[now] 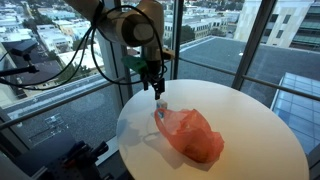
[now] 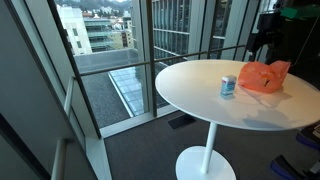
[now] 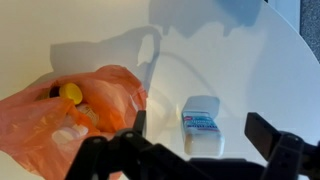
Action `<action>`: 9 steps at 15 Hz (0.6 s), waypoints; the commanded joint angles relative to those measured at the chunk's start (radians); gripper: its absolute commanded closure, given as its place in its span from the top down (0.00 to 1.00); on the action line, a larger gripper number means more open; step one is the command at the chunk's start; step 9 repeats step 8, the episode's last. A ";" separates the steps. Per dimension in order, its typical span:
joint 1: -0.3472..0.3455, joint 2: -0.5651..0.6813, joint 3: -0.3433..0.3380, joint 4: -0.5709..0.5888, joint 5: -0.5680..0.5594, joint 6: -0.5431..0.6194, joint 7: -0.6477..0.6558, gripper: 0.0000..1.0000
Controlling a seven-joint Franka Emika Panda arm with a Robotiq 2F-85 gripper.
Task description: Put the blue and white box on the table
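The blue and white box point(image 3: 203, 125) stands on the desk point(image 1: 260, 130), outside the orange bag point(image 3: 60, 130) and just beside it, at the bag's 3 o'clock in the wrist view. No contact between box and bag can be confirmed. The pincer point(image 1: 153, 88) hangs above the box with its jaws apart and nothing between them; the box is carried by the desk alone. This arrangement is consistent with a completed placement: the box sits on bare surface well inside the rim, where it cannot slide off, and the open jaws hang well above it, which permits a straight vertical retreat. The bag lies slumped with its mouth open, a yellow item point(image 3: 72, 93) visible inside; it needs no support. In an exterior view the box point(image 2: 228, 86) appears taller than wide, so its long axis is judged vertical, top face pointing up toward the pincer. In the wrist view the printed blue face points toward 12 o'clock, and the axis runs along the 12-to-6 line, tilted slightly.
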 commanded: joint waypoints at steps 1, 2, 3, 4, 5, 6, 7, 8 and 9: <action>-0.024 -0.037 0.017 0.026 -0.021 -0.101 0.030 1.00; -0.027 -0.038 0.017 0.031 -0.019 -0.114 0.028 1.00; -0.031 -0.039 0.017 0.035 -0.014 -0.123 0.026 1.00; -0.035 -0.037 0.016 0.038 -0.008 -0.123 0.022 1.00; -0.034 -0.031 0.019 0.020 0.000 -0.091 0.000 1.00; -0.035 -0.031 0.019 0.020 0.000 -0.092 -0.001 1.00; -0.035 -0.029 0.020 0.020 0.000 -0.092 -0.001 1.00; -0.035 -0.028 0.021 0.020 0.000 -0.092 -0.001 1.00; -0.035 -0.028 0.021 0.020 0.000 -0.092 -0.001 1.00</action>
